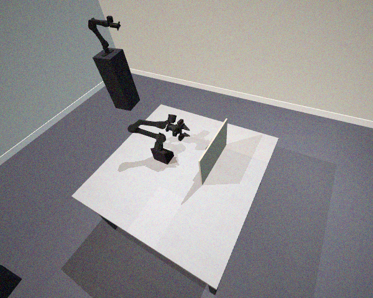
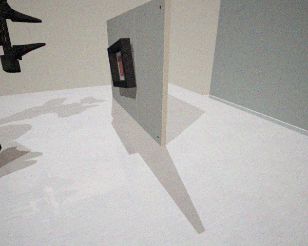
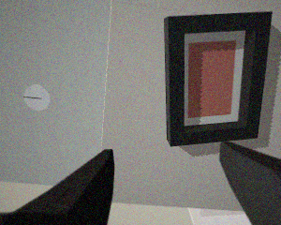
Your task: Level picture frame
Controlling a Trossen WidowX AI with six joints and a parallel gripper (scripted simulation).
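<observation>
The picture frame, black with a red picture, hangs on the grey-green face of the upright panel. It hangs crooked: its right side, as seen in the wrist view, is higher than its left, against the panel's lower edge. In the exterior view its near side is the high one. Screw and notched strip are hidden behind it. My gripper is open and empty, well back from the panel. In the wrist view its fingertips appear just below the frame's lower edge, the left one further left.
A pale disc with a thin dark line shows left of the frame. The panel stands upright on the white table, in front of my arm. A second arm on a black pedestal stands beyond the table.
</observation>
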